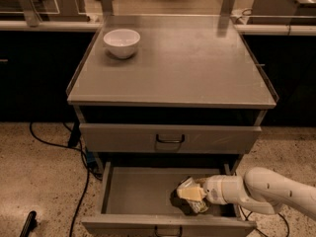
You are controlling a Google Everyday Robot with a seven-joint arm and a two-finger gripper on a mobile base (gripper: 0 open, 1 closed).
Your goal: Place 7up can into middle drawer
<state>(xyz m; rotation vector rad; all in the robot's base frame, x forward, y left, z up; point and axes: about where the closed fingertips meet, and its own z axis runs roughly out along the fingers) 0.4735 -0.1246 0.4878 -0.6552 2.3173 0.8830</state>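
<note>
The middle drawer [133, 191] is pulled open below the shut upper drawer [170, 138]. My gripper [191, 194] reaches in from the right on a white arm and is low inside the drawer's right half. Its yellowish fingers [187, 193] are shut on the 7up can [198, 206], a small silver and green can. The can is close to the drawer floor. I cannot tell whether it touches the floor. The fingers hide much of the can.
A white bowl [122, 42] stands at the back left of the cabinet top [187, 63]. Black cables [54, 144] lie on the speckled floor at the left. A dark object [27, 224] lies at the bottom left. Counters run behind the cabinet.
</note>
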